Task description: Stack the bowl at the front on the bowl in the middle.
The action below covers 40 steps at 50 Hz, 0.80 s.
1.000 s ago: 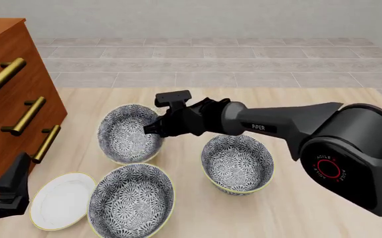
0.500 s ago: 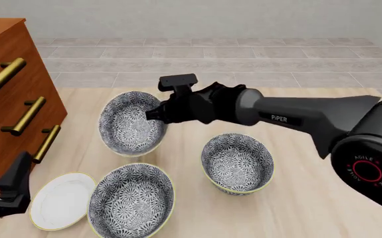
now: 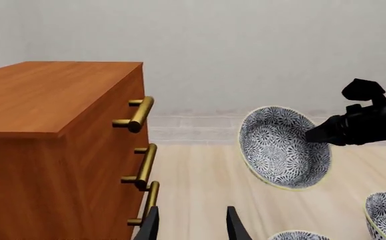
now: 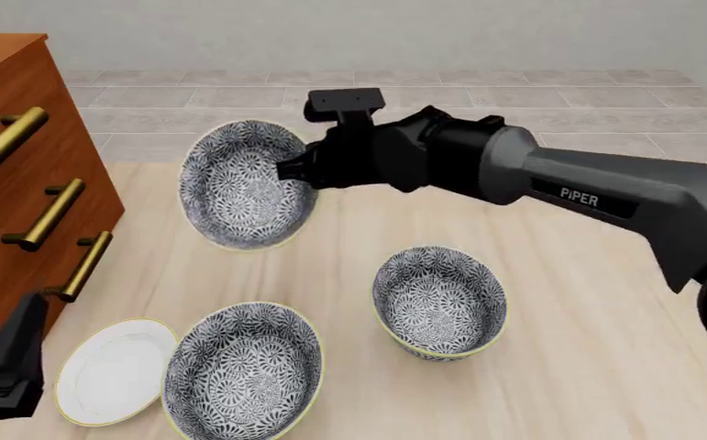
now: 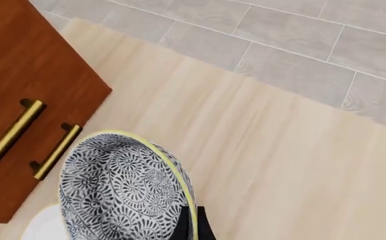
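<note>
**While the bowl hangs by its rim**

Clear of the bench (image 4: 573, 367), the bowl at the back (image 4: 237, 188) tilts on edge, its pale-yellow rim clamped in the right pincer (image 4: 290, 172). It looks stiff, glazed and slippery, so that rim pinch seems risky. The bowl in the middle (image 4: 439, 298) sits below the pincer, back toward its arm. The left pincer (image 3: 191, 225) waits, spread apart.

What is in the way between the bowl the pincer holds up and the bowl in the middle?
Nothing I can see. The right pincer holds the bowl at the back by its rim, tilted, off the table. The bowl in the middle sits open and empty. The third bowl and white plate lie off to one side.
</note>
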Available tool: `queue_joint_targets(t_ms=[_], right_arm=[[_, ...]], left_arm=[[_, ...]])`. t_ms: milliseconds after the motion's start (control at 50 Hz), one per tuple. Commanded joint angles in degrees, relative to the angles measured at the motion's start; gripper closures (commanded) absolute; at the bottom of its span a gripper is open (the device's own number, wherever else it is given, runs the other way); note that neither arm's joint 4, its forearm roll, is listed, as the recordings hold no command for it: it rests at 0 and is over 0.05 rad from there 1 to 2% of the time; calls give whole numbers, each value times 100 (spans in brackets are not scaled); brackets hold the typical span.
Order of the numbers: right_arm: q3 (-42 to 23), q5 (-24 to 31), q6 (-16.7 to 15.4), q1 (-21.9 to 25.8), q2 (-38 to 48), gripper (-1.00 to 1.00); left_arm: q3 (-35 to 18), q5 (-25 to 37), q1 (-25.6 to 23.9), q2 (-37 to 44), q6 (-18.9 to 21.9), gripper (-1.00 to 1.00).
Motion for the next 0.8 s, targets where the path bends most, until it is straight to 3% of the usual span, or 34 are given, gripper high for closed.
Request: queue_joint_targets(t_ms=[20, 100, 140, 300, 800], right_arm=[[-39, 99, -64, -40, -333, 100], [15, 64, -67, -54, -356, 100], [57, 48, -72, -61, -390, 100], [234, 21, -83, -78, -631, 100], [1469, -292, 28, -220, -1959, 100]], left_arm=[[-5, 70, -38, -154, 49, -100], [-4, -80, -31, -6, 54, -100], [-52, 167, -17, -328, 272, -100], [-43, 178, -60, -364, 2, -100], [-1, 135, -30, -334, 41, -100]])
